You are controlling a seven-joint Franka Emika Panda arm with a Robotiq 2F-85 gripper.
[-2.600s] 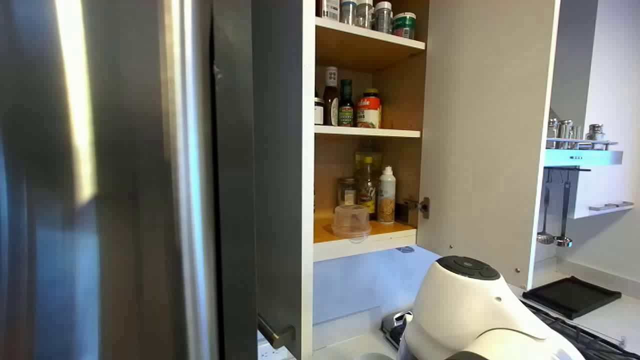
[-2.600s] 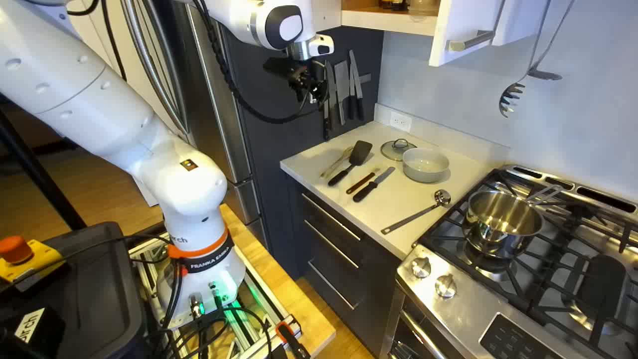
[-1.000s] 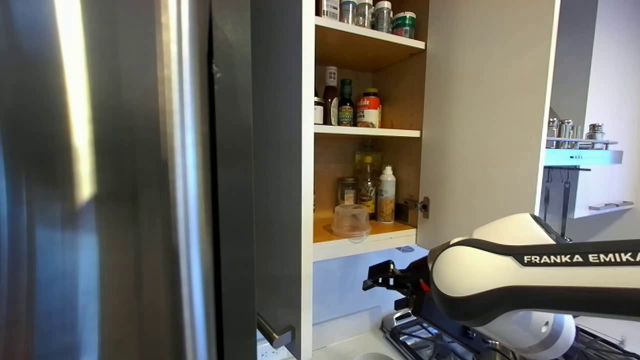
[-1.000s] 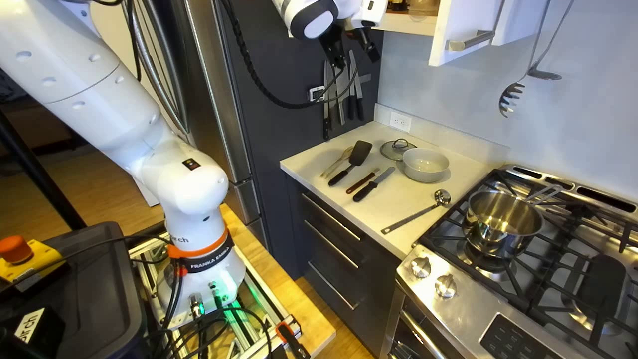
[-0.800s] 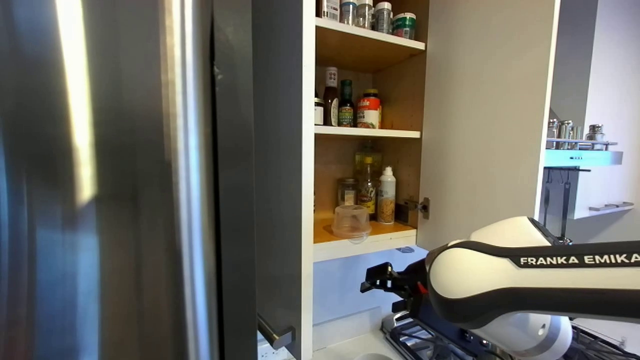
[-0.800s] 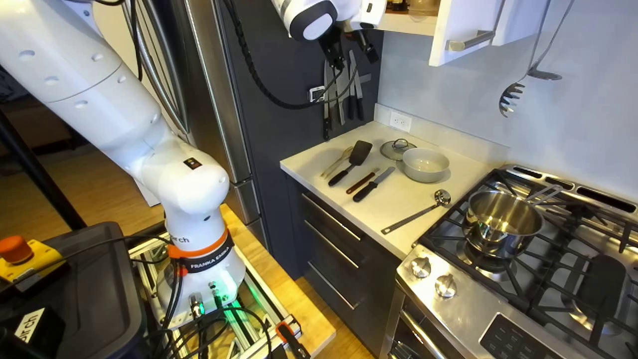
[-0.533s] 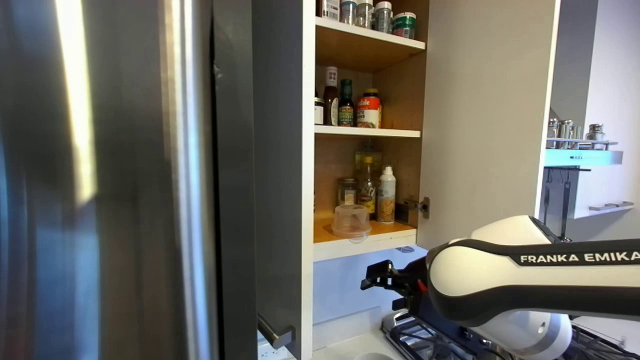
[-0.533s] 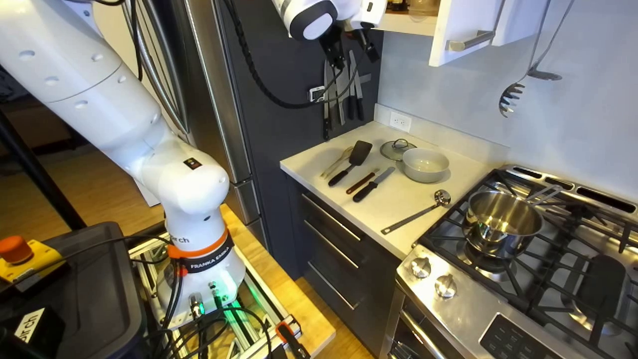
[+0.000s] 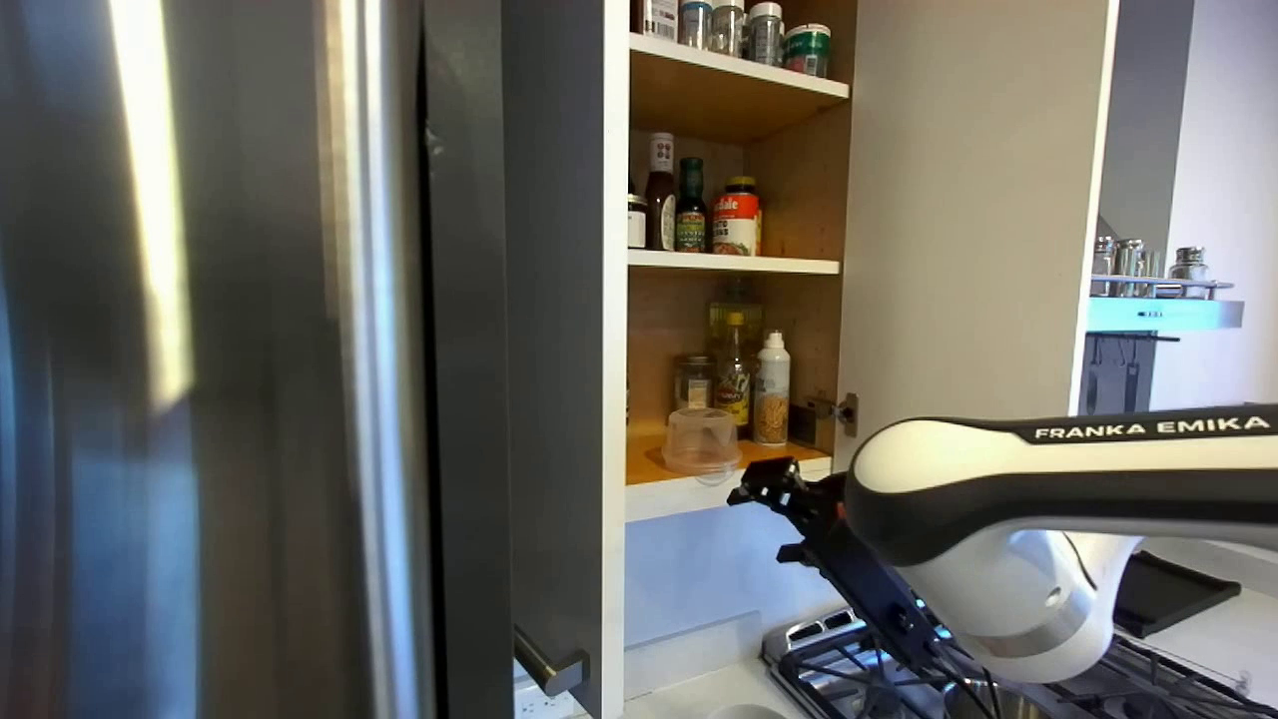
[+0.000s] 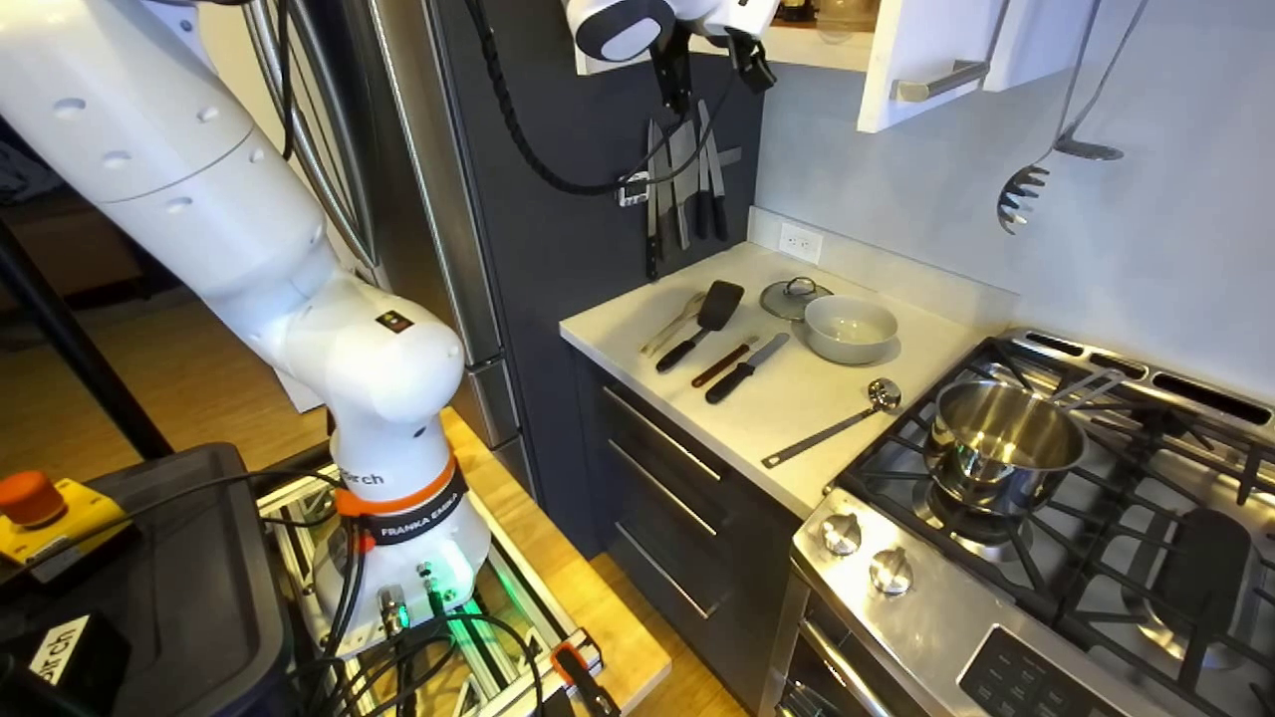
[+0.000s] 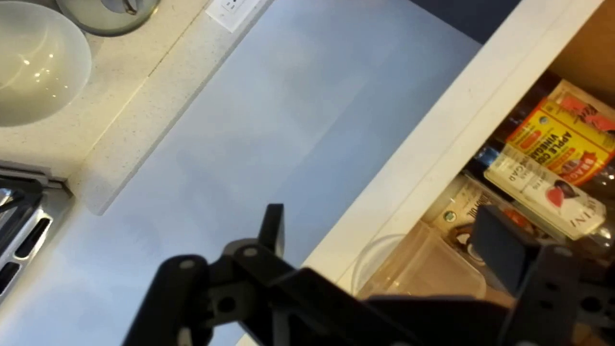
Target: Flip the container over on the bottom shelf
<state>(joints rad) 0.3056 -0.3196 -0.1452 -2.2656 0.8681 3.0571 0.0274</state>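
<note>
The clear plastic container (image 9: 702, 439) stands near the front of the bottom shelf (image 9: 659, 499), wide rim down and narrower end up. A round clear tab hangs over the shelf's front edge. The container also shows at the top of an exterior view (image 10: 845, 14) and in the wrist view (image 11: 432, 274), partly hidden by the gripper. My gripper (image 9: 774, 516) is open and empty, in front of the shelf edge and just right of the container in that view. In the wrist view its fingers (image 11: 273, 228) stand wide apart, with the container between them in the picture, not visibly touched.
A white spray can (image 9: 772, 391), a yellow-capped bottle (image 9: 734, 384) and a jar (image 9: 693, 381) stand behind the container. The open cupboard door (image 9: 968, 250) is at the right. A higher shelf (image 9: 734, 263) is above. The counter below holds a bowl (image 10: 850, 329) and utensils.
The arm has swung into the exterior view with the cupboard. In the last half second my gripper has risen and tilted, from below the shelf to its front edge. The container has not moved.
</note>
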